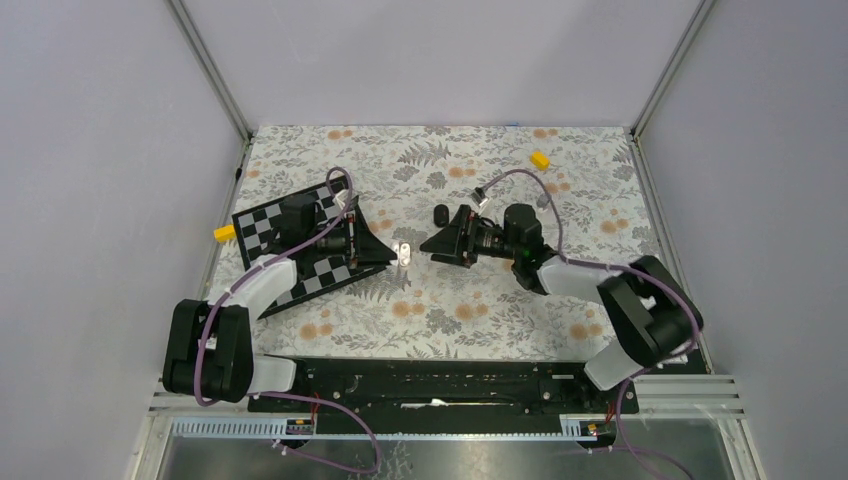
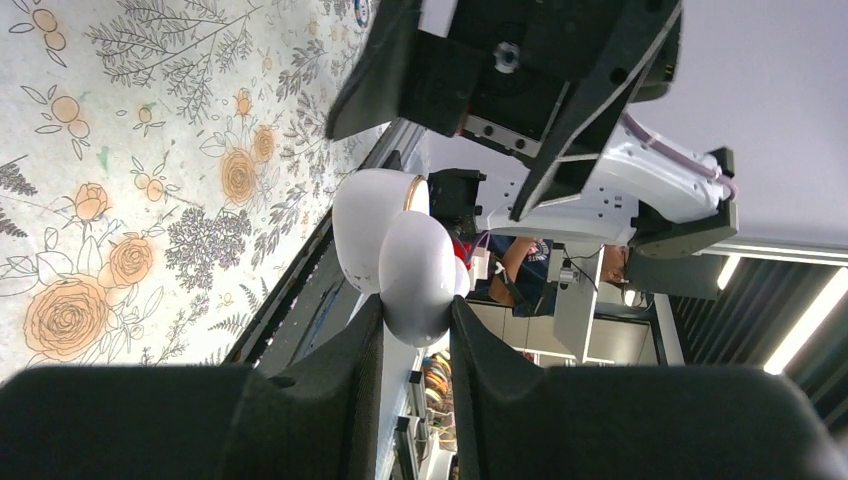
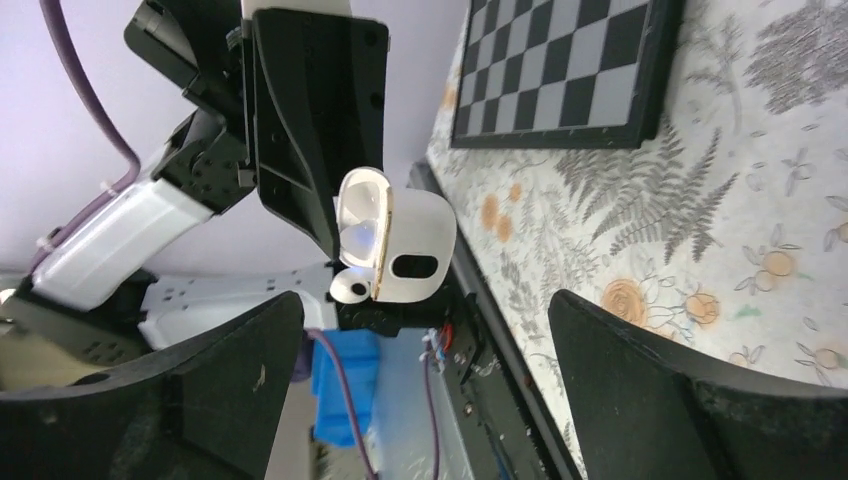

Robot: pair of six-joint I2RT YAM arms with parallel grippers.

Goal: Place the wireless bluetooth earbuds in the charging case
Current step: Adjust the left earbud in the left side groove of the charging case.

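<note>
Charging case [image 3: 415,235], lid open, clenched in left gripper [image 2: 415,305] above desk [image 1: 450,310]; right gripper [image 3: 425,310] spread wide, empty. Earbud [image 3: 350,289] looks part-seated: hold case steady, back straight off without nudging it.

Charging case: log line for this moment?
left claw: shut on charging case, lid open | right claw: open, empty, facing case | earbud: at case opening, seating unclear

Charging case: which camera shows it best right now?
Right wrist view: the charging case faces the camera, lid open, inside visible. The left wrist view shows only its outer shell, clamped in the left gripper. The top view shows just a small white speck.
</note>
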